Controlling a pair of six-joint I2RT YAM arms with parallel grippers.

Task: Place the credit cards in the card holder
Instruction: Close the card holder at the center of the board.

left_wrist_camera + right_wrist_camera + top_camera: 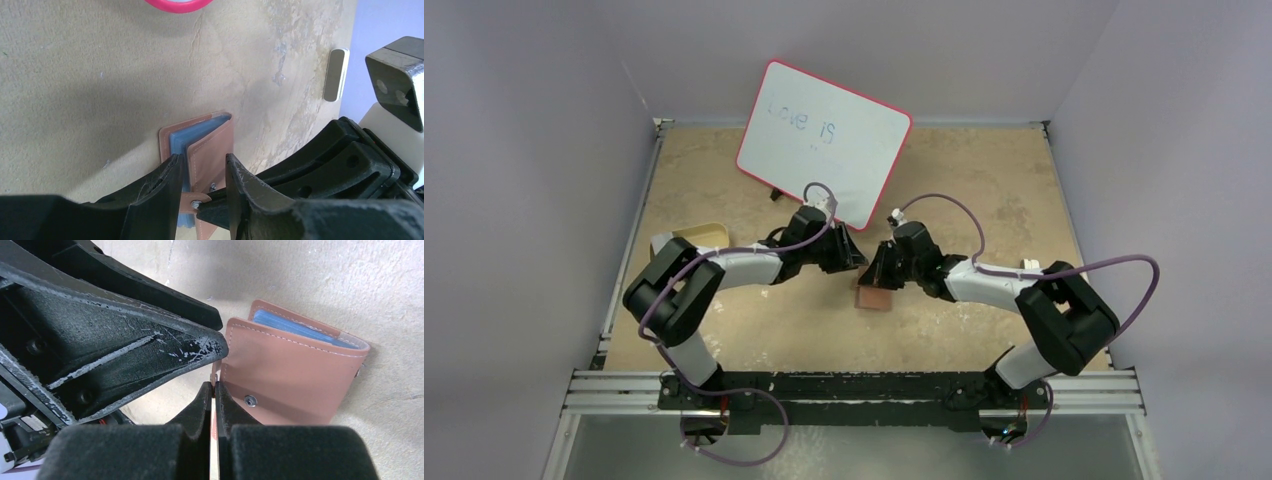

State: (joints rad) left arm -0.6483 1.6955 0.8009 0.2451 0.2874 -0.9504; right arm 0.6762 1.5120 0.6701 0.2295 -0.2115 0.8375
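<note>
The brown card holder lies on the table between both grippers, its flap partly raised. Pale blue credit cards sit inside it, their edges showing between the leaves in the left wrist view. My right gripper is shut on the holder's tab strap, right beside the snap stud. My left gripper is open, its fingers on either side of the strap and the flap's edge. In the top view the left gripper and right gripper nearly touch.
A red-rimmed whiteboard leans at the back centre, just behind the left wrist. A tan oval tray sits by the left arm. A small pale oblong piece lies near the table's edge. Grey walls enclose the table.
</note>
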